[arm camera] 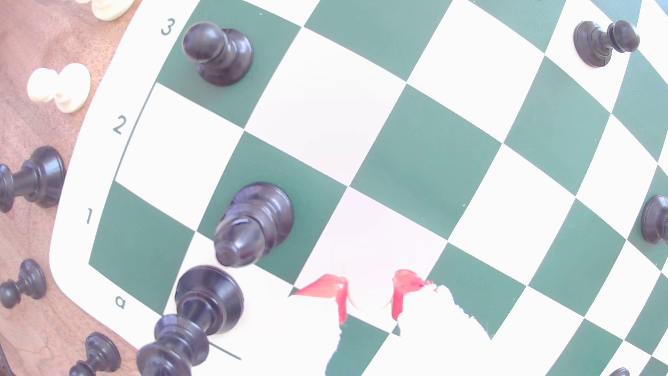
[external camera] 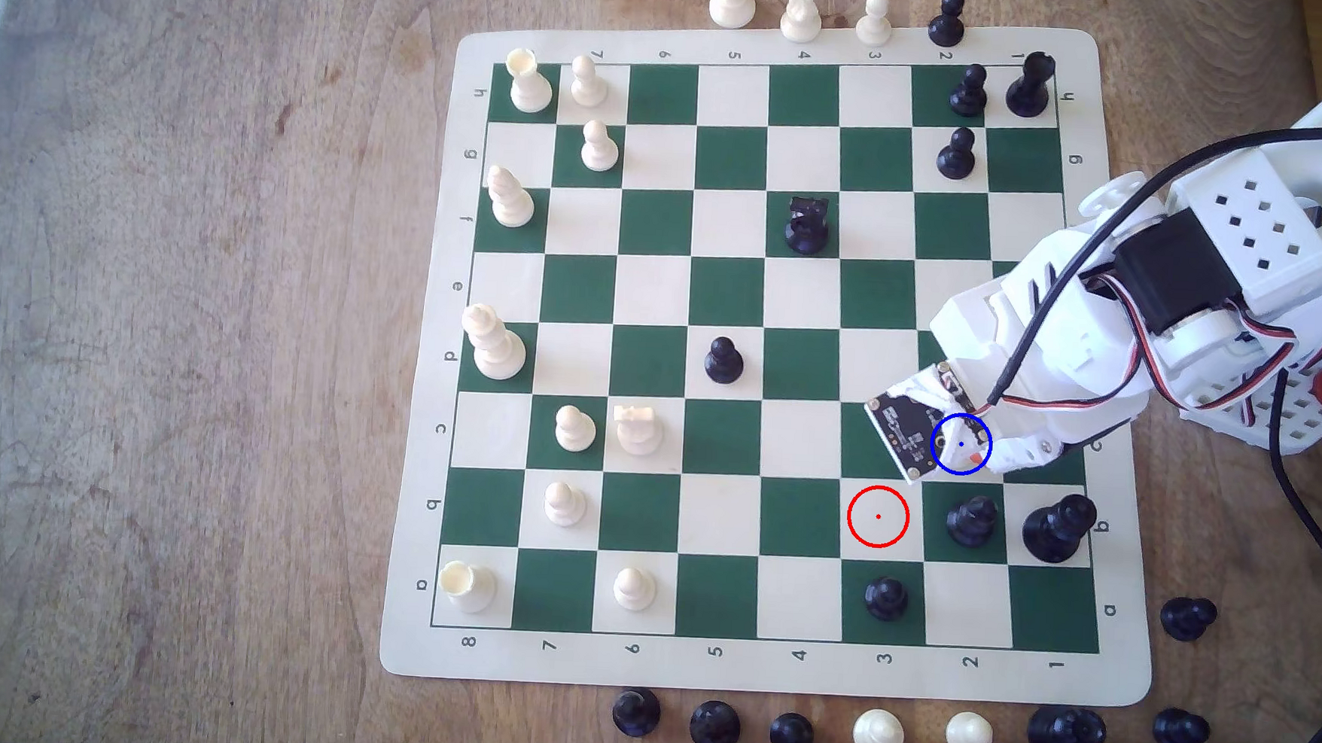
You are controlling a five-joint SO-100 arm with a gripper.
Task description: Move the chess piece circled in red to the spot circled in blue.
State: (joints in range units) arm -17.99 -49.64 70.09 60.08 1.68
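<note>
Tool (external camera: 971, 454): red-tipped fingers (arm camera: 334, 289) clamped on the cream pawn (arm camera: 368, 296), over the blue-circled spot (external camera: 984, 427).
Red-circled square (external camera: 878, 517): bare.
Nearby: black bishop (external camera: 971, 519) and black queen (external camera: 1057, 527) toward the chessboard's (external camera: 705, 663) numbered near edge.

Exterior cam looks almost straight down from high up, taking in the whole chessboard (external camera: 784, 354) and my arm at the exterior view's right. My wrist cam sits low, close over the board's a1–a3 corner. Both share that corner's black pawn (external camera: 886, 598) (arm camera: 217, 52).
</note>
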